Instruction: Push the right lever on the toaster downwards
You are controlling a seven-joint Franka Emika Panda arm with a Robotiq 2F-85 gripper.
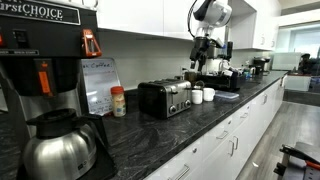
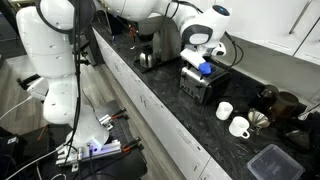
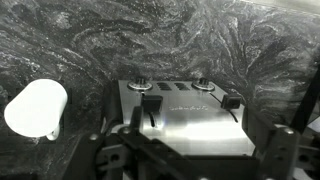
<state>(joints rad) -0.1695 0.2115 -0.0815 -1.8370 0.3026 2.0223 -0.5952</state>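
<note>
The toaster [image 1: 165, 97] is a low black box with a brushed-steel face, and it stands on the dark counter. It shows in both exterior views [image 2: 205, 87]. In the wrist view I look down on its steel face [image 3: 190, 118]. One black lever [image 3: 151, 104] sits on the left and another lever [image 3: 232, 101] on the right, both near the top of their slots. Two knobs sit beyond them. My gripper [image 2: 201, 64] hovers just above the toaster [image 1: 204, 58]. Its fingers are spread wide and empty above the toaster [image 3: 190, 160], touching neither lever.
Two white mugs [image 2: 224, 110] [image 2: 239, 127] stand beside the toaster; one shows in the wrist view [image 3: 35, 108]. A tall black coffee machine [image 1: 40, 60] and steel pot [image 1: 60, 145] are nearby. So are a small bottle [image 1: 118, 101] and a dark tray [image 2: 268, 160].
</note>
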